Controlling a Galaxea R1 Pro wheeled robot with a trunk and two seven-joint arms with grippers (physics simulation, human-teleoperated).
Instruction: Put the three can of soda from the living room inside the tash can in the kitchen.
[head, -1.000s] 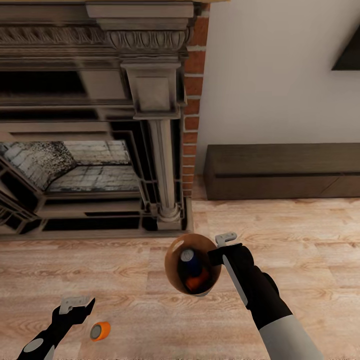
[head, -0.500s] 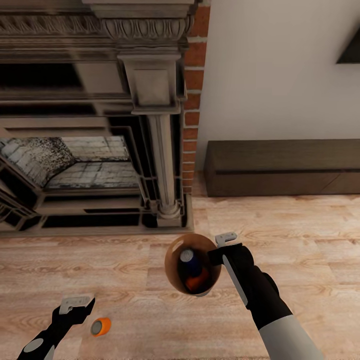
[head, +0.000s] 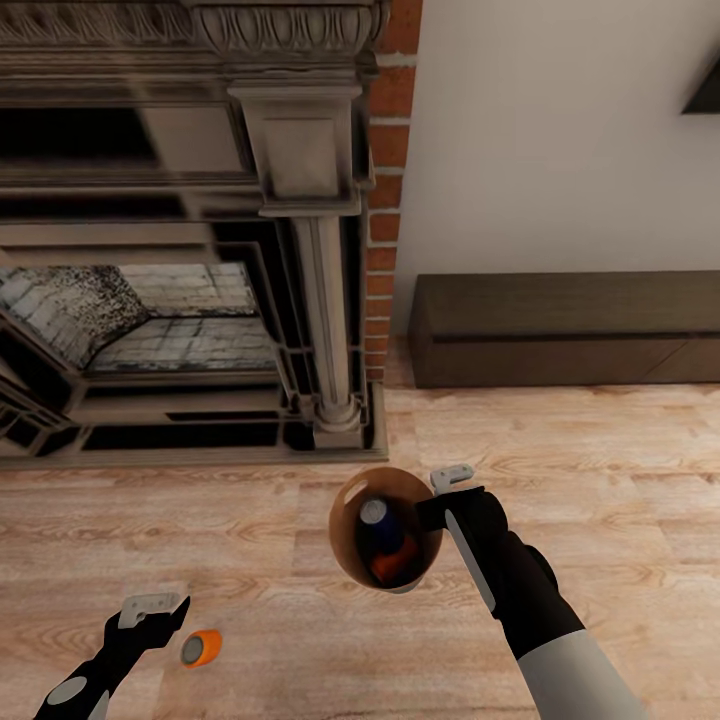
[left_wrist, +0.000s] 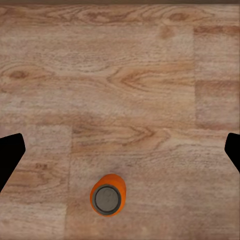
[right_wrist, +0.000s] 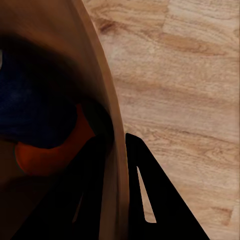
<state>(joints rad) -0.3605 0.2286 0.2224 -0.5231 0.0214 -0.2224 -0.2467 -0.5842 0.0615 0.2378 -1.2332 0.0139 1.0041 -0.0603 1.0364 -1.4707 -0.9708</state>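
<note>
Careful: your right end effector clamps the tash can rim with two cans inside, while the orange can stands beside your open left end effector—a clumsy reach could topple it.

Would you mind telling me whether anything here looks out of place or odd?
One orange can stands alone on the wood floor beside the open left hand, while a blue can and another orange one sit in the bin, which the right hand holds by its rim.
</note>
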